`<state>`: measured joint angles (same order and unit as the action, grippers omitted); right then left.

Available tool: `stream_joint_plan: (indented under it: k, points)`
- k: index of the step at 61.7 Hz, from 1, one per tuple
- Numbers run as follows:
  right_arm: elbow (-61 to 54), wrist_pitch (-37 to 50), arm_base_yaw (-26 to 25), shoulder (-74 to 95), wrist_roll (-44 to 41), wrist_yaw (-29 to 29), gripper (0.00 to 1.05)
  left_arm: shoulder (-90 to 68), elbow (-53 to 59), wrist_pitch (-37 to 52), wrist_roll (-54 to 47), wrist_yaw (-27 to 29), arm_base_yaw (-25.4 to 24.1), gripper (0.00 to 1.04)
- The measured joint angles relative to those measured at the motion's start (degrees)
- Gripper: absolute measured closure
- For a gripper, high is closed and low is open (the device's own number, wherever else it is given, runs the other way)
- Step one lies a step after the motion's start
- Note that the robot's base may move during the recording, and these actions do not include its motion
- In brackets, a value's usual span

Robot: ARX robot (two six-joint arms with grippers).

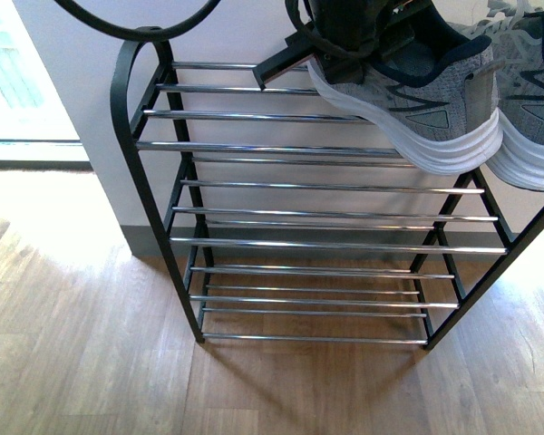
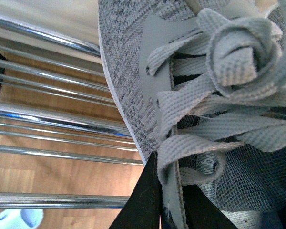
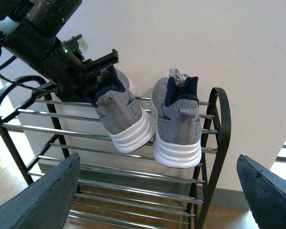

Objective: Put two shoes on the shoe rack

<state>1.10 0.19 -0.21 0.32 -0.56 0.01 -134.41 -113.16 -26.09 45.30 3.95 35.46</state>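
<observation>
2 shoes sat on the top shelf of the rack, at its right end, heels near. The left end effector was clenched on the collar of the left shoe. The right shoe stood just beside it. The right end effector hung released, well apart from the rack.

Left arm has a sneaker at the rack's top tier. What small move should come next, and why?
Probably lower the held sneaker flat onto the top bars before releasing. The left gripper clamps its collar, and the shoe tilts, heel overhanging the front bar; the other sneaker already rests on the shoe rack.
</observation>
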Motion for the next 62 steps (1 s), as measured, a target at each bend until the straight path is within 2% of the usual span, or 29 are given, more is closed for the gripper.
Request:
stream_joint_plan:
  k: [16,34,41,52,62]
  points:
    - [0.0,0.0,0.0,0.0,0.0,0.0,0.09,-0.72,-2.86,-4.66,-9.25,0.15,0.0,1.03]
    - [0.0,0.0,0.0,0.0,0.0,0.02,0.09,1.49,-1.49,-4.37,-15.58,-0.79,-0.04,1.03]
    - [0.0,0.0,0.0,0.0,0.0,0.02,0.09,1.79,-1.49,-4.66,-17.27,0.48,-0.22,1.03]
    - [0.0,0.0,0.0,0.0,0.0,0.0,0.09,1.79,-1.18,-3.93,-17.09,0.35,-0.33,1.03]
    - [0.0,0.0,0.0,0.0,0.0,0.0,0.09,1.79,-0.59,-1.86,-11.1,-1.81,-0.57,1.03]
